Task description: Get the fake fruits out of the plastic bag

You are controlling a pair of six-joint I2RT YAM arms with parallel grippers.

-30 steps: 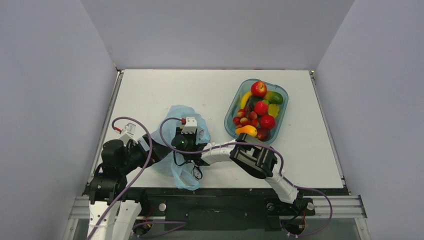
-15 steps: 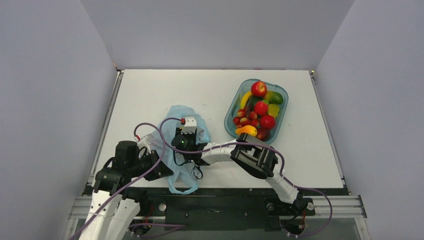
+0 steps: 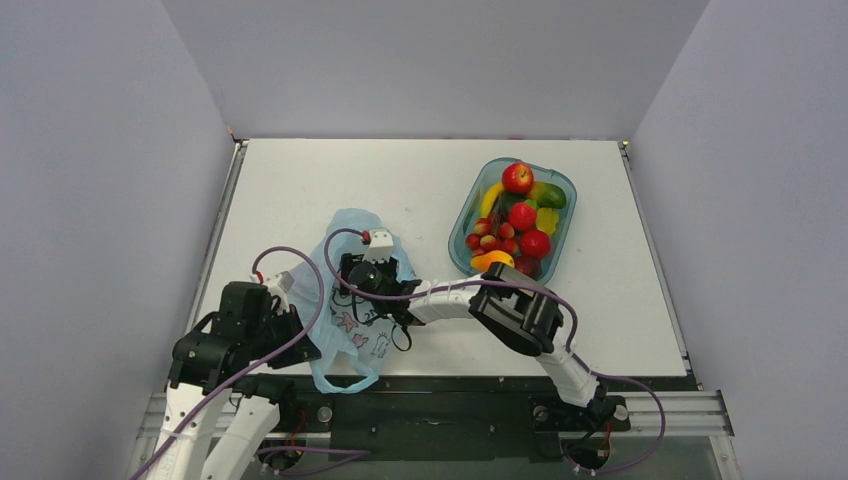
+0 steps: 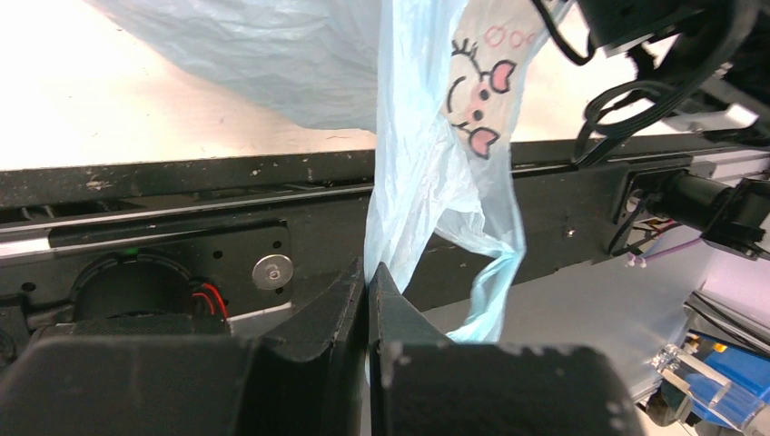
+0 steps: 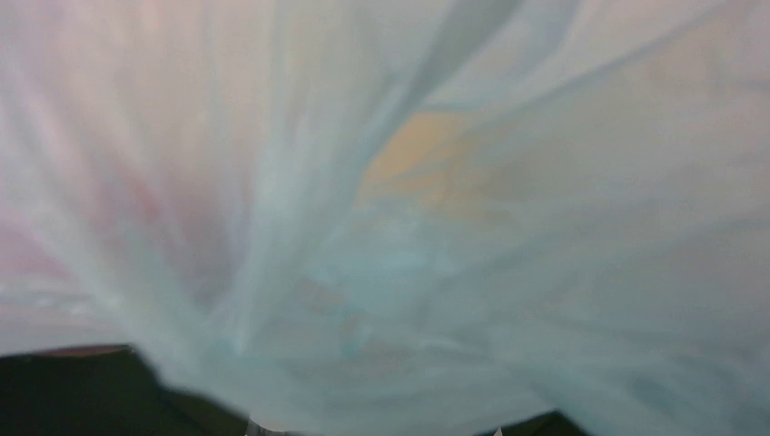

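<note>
The left hand (image 4: 368,289) is pinching the plastic bag (image 4: 427,173) at the lower centre. The right hand (image 3: 372,283) is lying against the bag, and I cannot tell its grip.

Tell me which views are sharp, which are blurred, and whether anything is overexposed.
Top external view: even light, sharp throughout, the plastic bag and teal tub readable. Left wrist view: the bag's pig print is crisp, the table washed out, the left end effector dark. Right wrist view: wholly out of focus, bag film filling the frame, a vague orange patch showing through.
</note>
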